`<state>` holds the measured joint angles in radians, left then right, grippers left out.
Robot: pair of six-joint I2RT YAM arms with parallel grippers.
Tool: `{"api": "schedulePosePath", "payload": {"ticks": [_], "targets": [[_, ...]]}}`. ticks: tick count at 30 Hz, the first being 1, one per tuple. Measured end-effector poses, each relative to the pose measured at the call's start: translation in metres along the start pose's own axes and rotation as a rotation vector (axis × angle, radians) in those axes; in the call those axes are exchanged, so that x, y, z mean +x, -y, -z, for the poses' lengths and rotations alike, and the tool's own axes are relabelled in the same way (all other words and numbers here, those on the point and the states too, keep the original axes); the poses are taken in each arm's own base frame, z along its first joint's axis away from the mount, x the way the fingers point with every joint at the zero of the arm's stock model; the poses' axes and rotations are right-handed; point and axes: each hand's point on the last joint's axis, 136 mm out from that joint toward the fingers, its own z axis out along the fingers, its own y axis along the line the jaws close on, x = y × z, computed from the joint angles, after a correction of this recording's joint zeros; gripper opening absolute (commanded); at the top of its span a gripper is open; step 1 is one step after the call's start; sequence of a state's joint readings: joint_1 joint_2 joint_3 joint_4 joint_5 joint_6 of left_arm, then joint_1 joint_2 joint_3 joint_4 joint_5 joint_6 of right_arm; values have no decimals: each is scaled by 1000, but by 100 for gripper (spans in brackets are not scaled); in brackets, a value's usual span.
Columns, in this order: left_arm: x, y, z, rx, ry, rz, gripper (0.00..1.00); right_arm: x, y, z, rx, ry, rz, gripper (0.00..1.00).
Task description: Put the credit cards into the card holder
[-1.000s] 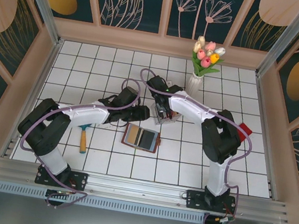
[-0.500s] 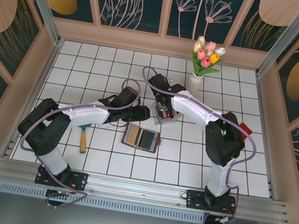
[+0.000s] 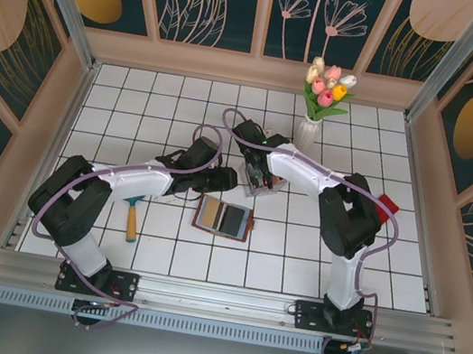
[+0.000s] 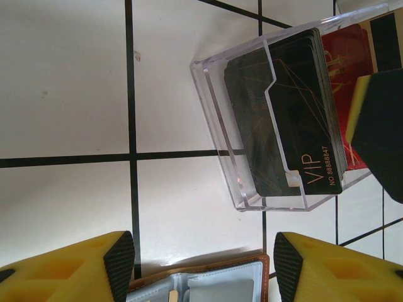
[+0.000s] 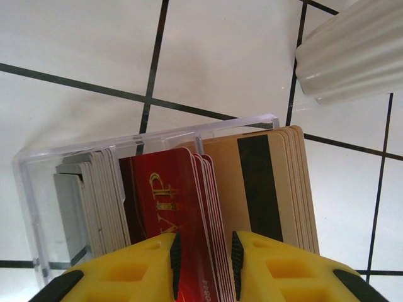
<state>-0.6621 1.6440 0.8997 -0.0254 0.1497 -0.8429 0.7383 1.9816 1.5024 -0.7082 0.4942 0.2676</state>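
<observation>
1. From above, a clear box point(image 3: 268, 185) sits on the white tiled table point(image 3: 121, 102), and it is the thing to find the rest by.
2. The wallet point(image 3: 224, 218) lies open and flat just in front of the box. It is brown on the outside and grey inside.
3. The right gripper point(image 3: 259, 179) is down on the box. The left gripper point(image 3: 229, 178) is just left of the box and above the wallet's far edge.
4. A white vase point(image 3: 307, 133) of tulips stands just behind the box. A shovel point(image 3: 132, 218) lies well to the left of it.
5. In the left wrist view, the box holds shiny black cards point(image 4: 283, 119) with thin gold lines and the word VIP. Red cards point(image 4: 346, 56) stand behind them.
6. The left gripper point(image 4: 201, 267) is wide open and holds nothing. The wallet's brown edge and grey pockets peek in between its fingers, close to the box.
7. In the right wrist view, cards stand on edge in the box in three bunches. The grey cards point(image 5: 94, 195) are on one side, the red cards with gold letters are in the middle, and the tan cards point(image 5: 264, 182) with a black stripe are on the other side.
8. The right gripper point(image 5: 204, 264) has one pad on each side of the red cards, very close. I cannot tell if it squeezes them.
</observation>
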Motion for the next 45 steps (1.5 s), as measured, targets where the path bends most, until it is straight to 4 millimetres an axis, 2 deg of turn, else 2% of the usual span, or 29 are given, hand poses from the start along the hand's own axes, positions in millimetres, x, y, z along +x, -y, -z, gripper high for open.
{"api": "schedulePosePath", "payload": {"ticks": [4, 14, 25, 29, 30, 36, 45], "targets": [[0, 0, 0, 0, 0, 0, 63, 2, 2, -5, 50, 4, 18, 29], [0, 1, 0, 3, -3, 0, 63, 0, 8, 0, 124, 35, 37, 17], [1, 1, 0, 5, -5, 0, 63, -1, 10, 0, 131, 38, 32, 5], [1, 1, 0, 5, -7, 0, 63, -2, 10, 2, 122, 40, 27, 3], [1, 1, 0, 5, -7, 0, 63, -3, 10, 3, 118, 41, 24, 4], [0, 2, 0, 9, -4, -1, 63, -6, 14, 13, 65, 50, -9, 25], [1, 2, 0, 12, -5, -1, 63, -5, 10, 11, 24, 34, -16, 30]]}}
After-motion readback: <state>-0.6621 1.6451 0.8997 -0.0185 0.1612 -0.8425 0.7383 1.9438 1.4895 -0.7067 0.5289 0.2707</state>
